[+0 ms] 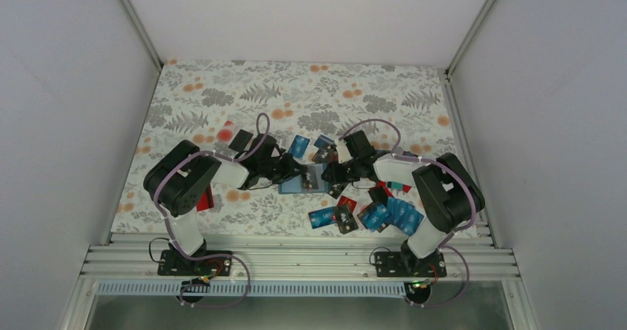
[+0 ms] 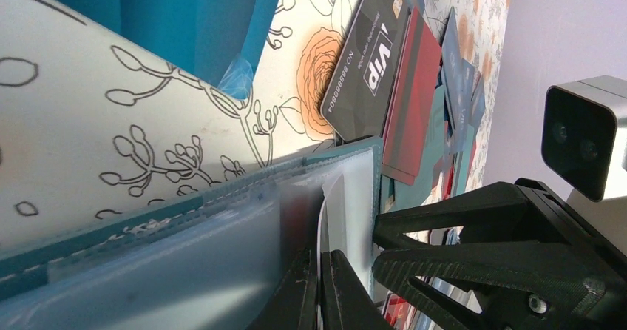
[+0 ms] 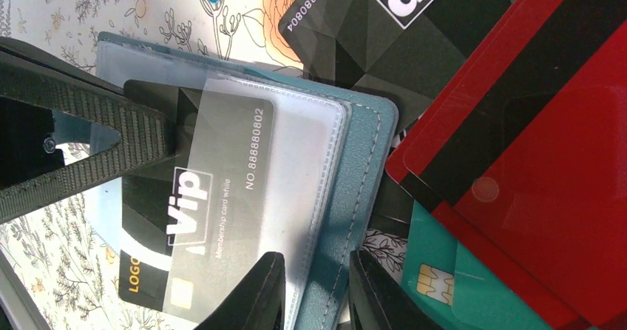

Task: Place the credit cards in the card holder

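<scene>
The teal card holder [image 1: 302,183] lies open on the flowered table between my two grippers. My left gripper [image 2: 319,260] is shut on the thin edge of the holder's clear sleeve [image 2: 347,197]. A black VIP card [image 3: 214,197] lies partly under that sleeve, with its end sticking out. My right gripper [image 3: 316,267] stands narrowly open across the holder's stitched edge [image 3: 362,174], one finger on the sleeve and the other just off the cover. Loose credit cards [image 1: 392,211] in blue, red and black lie to the right. More credit cards, red [image 3: 532,160] and teal [image 3: 458,293], lie beside the holder.
A blue card [image 1: 299,146] and a dark one [image 1: 323,154] lie just behind the holder. A red card [image 1: 206,199] is near the left arm's elbow. White walls close the table on three sides, and a metal rail [image 1: 296,260] runs along the near edge.
</scene>
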Controlling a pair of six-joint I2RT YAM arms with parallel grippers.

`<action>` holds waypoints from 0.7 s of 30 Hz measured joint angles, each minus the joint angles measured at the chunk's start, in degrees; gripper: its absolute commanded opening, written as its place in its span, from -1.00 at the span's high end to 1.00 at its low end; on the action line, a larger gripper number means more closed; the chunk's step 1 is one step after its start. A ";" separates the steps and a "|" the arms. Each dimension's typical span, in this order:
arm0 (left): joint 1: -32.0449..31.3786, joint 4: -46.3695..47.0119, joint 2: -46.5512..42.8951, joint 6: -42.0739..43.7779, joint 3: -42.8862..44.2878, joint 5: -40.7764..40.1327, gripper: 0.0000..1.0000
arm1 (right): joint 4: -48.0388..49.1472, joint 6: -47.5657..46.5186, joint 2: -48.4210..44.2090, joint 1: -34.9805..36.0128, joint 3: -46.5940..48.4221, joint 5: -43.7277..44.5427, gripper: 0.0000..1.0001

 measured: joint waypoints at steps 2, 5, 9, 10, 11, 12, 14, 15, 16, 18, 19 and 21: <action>-0.24 0.33 0.28 -0.22 0.09 0.00 0.95 | 0.00 0.02 0.00 0.00 0.00 0.00 0.52; -0.55 0.26 0.68 -0.15 0.74 0.00 0.95 | 0.00 0.02 0.00 0.00 0.02 0.00 0.52; -0.92 -0.33 1.05 0.48 1.62 -0.02 0.95 | -0.07 0.00 0.00 0.00 0.09 0.02 0.53; -0.96 -0.50 1.07 0.70 1.77 -0.02 0.95 | -0.09 0.00 0.02 0.00 0.11 0.00 0.54; -0.96 -0.83 1.07 0.87 1.95 -0.04 0.95 | -0.15 0.00 0.04 0.00 0.17 0.00 0.54; -0.98 -1.18 1.14 1.11 2.16 -0.04 0.95 | -0.31 0.00 0.09 0.00 0.28 0.02 0.55; -1.07 -2.10 1.62 1.95 3.08 0.00 0.95 | -0.72 -0.04 0.22 0.00 0.59 0.02 0.56; -1.18 -2.62 1.86 2.38 3.67 0.00 0.95 | -1.03 -0.11 0.33 0.00 0.79 0.04 0.56; -1.25 -3.15 1.99 2.75 4.17 0.00 0.95 | -1.27 -0.20 0.44 -0.04 0.96 0.02 0.56; -1.36 -4.24 2.05 3.65 5.01 0.00 0.95 | -1.75 -0.22 0.57 -0.07 1.27 0.02 0.56; -1.40 -4.83 2.10 4.13 5.42 0.00 0.95 | -1.92 -0.24 0.63 -0.07 1.40 0.02 0.56; -1.44 -5.64 2.32 5.07 5.99 0.02 0.95 | -2.45 -0.33 0.79 -0.07 1.79 0.02 0.56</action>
